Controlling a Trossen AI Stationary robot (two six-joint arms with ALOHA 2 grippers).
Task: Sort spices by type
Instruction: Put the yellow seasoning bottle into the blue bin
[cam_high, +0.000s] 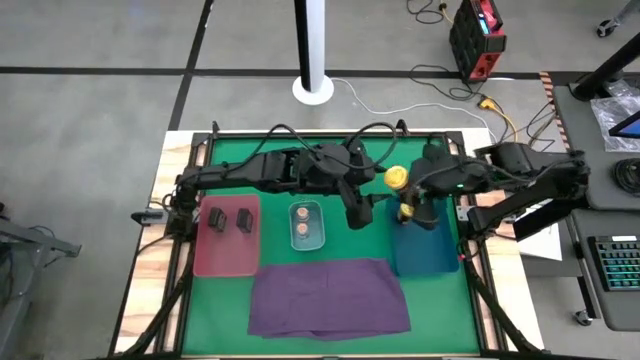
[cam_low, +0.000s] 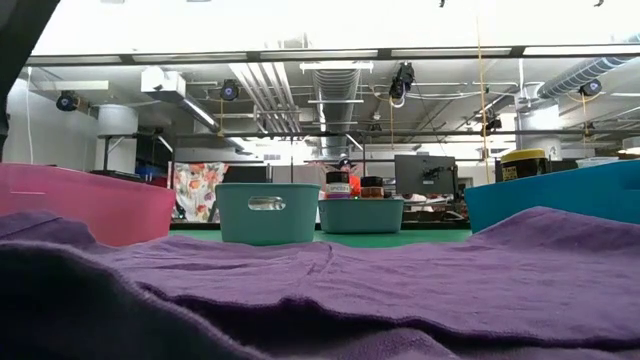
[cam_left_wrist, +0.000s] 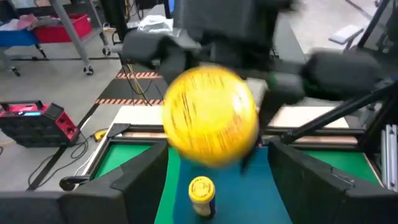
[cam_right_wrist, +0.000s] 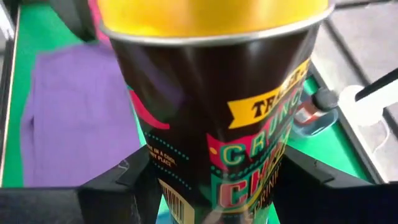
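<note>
The right gripper hangs over the far end of the blue bin, at 3 o'clock from the table's middle. Its fingers pinch a dark yellow-lidded jar by the body, lifted clear of the bin. The left gripper is just beside it at its 9 o'clock, fingers spread wide and holding nothing. A second yellow-lidded jar stands upright inside the blue bin. Two dark tins lie in the pink tray at 9 o'clock. Two brownish-topped jars sit in the small teal bin at the middle. The purple cloth is spread at 6 o'clock
</note>
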